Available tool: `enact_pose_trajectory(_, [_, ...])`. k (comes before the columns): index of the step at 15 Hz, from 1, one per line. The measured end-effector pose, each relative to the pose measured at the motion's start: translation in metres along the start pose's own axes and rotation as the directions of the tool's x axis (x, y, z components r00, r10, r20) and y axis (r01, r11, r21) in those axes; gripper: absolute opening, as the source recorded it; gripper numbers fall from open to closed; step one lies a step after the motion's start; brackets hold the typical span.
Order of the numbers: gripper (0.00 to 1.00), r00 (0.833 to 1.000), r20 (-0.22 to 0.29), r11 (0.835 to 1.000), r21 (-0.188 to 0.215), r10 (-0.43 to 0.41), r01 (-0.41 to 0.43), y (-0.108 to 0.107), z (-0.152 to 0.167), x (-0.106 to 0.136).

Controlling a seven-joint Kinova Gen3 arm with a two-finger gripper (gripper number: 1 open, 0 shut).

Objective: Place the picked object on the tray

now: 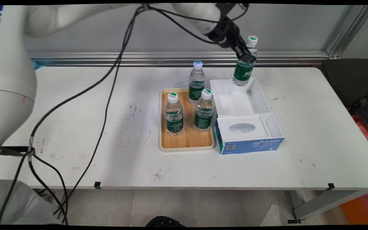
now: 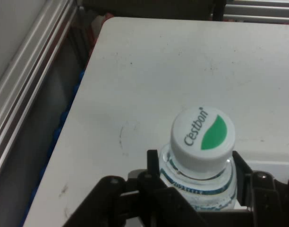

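Observation:
My gripper (image 1: 246,58) is shut on a clear water bottle (image 1: 244,65) with a green label and a white-and-green cap, held in the air over the far end of the white box (image 1: 257,95). In the hand view the bottle (image 2: 201,156) sits between my fingers (image 2: 153,165), its cap (image 2: 202,137) facing the camera. Three more bottles stand on the wooden tray (image 1: 187,140): one at the back (image 1: 196,83), one at front left (image 1: 174,115), one at front right (image 1: 203,111).
The white box has a large open compartment at the far end and a blue front face (image 1: 251,145) with an oval-holed insert. Black cables (image 1: 107,95) hang across the table's left half. A metal rail (image 1: 171,57) runs along the table's far edge.

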Motion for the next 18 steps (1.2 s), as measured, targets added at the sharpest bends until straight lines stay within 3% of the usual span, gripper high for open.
enact_pose_trajectory(10, [0.00, 0.998, 0.057, 0.999, 0.001, -0.036, 0.036, 0.009, -0.062, -0.021])
enact_pose_trajectory(18, [0.00, 0.995, 0.090, 0.999, 0.001, -0.045, 0.045, 0.013, -0.091, -0.035])
